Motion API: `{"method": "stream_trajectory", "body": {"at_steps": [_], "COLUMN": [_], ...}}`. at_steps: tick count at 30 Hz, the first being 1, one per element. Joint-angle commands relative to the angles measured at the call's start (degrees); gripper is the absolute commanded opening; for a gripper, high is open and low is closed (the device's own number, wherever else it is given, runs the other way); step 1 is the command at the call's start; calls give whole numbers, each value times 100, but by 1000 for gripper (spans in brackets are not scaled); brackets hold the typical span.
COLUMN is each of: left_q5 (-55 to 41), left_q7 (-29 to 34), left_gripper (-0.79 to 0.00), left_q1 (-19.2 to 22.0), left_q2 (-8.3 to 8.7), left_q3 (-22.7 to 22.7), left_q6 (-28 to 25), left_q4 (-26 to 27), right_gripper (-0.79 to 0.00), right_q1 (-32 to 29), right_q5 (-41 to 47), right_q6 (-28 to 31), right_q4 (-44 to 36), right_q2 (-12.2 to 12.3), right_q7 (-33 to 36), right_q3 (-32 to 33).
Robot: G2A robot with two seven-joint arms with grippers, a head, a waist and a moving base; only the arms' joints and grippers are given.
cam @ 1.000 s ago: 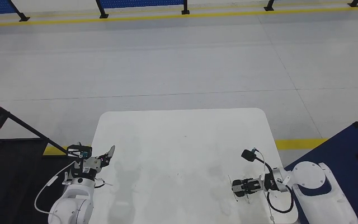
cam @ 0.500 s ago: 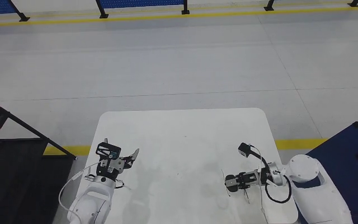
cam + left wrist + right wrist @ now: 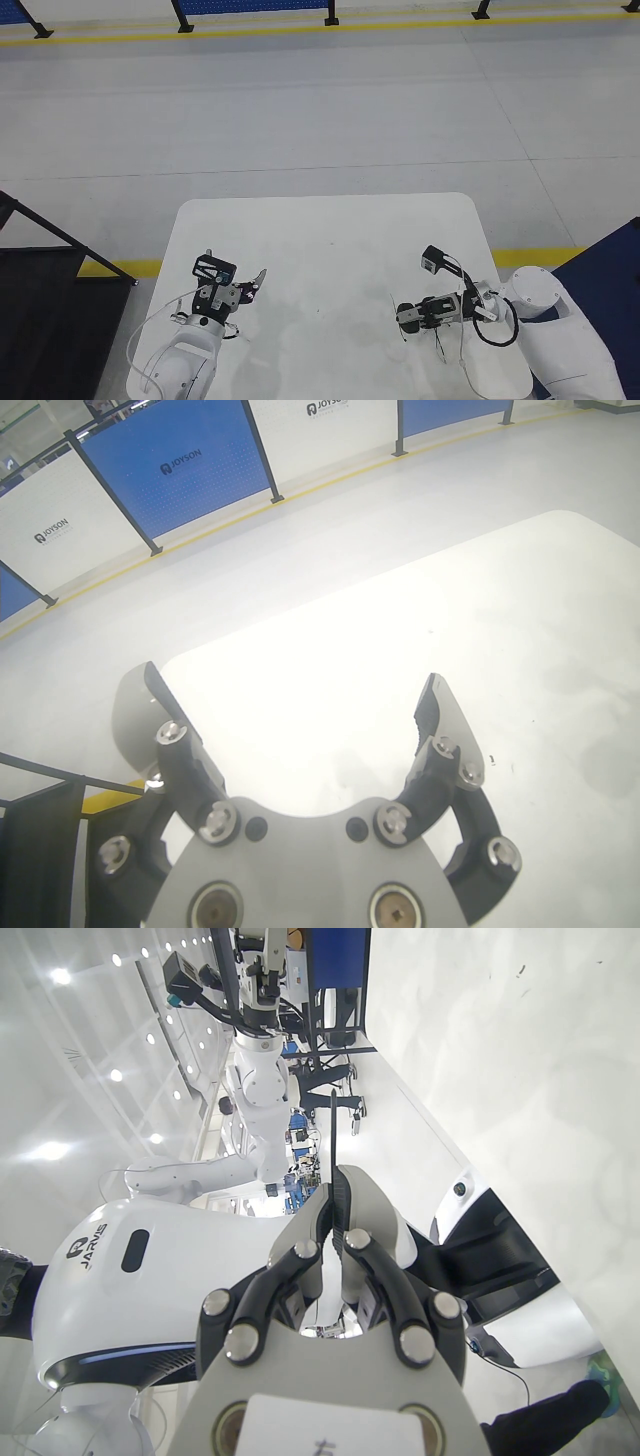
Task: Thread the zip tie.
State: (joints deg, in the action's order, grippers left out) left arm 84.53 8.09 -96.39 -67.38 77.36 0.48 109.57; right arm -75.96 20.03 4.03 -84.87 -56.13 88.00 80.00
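The left tool is hanging released, jaws spread wide with nothing between them, over the white table at about 8 o'clock of the tabletop in the top view. The right tool is sitting low over the table at about 4 o'clock, pointing towards 9 o'clock and clenched on a thin black zip tie. The tie is sticking out crosswise at the tool's tip, clear of the tabletop. The two tools are standing well apart
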Motion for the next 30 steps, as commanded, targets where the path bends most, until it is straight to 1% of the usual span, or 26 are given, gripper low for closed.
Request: {"method": "stream_trajectory", "body": {"at_steps": [1, 3, 7, 11, 13, 16, 24, 26, 27, 30], "left_q5": [17, 57, 261, 751, 848, 790, 790, 634, 562, 801], "left_q7": [-234, -485, -787, -885, -952, -1110, -1110, -1325, -1479, -1950], "left_gripper": [0, 0, 0, 0, 0, 0, 0, 0, 0, 0], "left_q1": [-8, -28, -16, 58, 72, 68, 68, 80, 86, 128], "left_q2": [4, 7, 7, 12, 8, 16, 16, 8, 4, 9], "left_q3": [-31, -61, -237, -430, -513, -583, -583, -627, -643, -788], "left_q6": [-192, -354, -633, -794, -841, -1171, -1171, -1247, -1272, -1451], "left_q4": [16, -10, -54, -106, -104, -74, -74, -42, -49, -105], "right_gripper": [-785, -785, -785, -785, -785, -785, -785, -785, -785, -785], "right_q1": [0, -46, 116, 365, 476, 599, 617, 617, 576, 469], "right_q5": [0, 418, 1486, 2219, 2622, 3428, 3516, 3516, 3622, 4742], "right_q6": [0, -96, -481, -874, -1080, -1607, -1612, -1612, -1683, -2236], "right_q4": [0, 39, 346, 618, 758, 987, 1014, 1014, 1023, 1109], "right_q2": [0, -29, -81, -99, -106, -129, -132, -132, -142, -235], "right_q7": [0, -145, 0, 0, 0, 0, 0, 0, -67, -205], "right_q3": [0, -49, -211, -535, -714, -1046, -1064, -1064, -1083, -1204]}}
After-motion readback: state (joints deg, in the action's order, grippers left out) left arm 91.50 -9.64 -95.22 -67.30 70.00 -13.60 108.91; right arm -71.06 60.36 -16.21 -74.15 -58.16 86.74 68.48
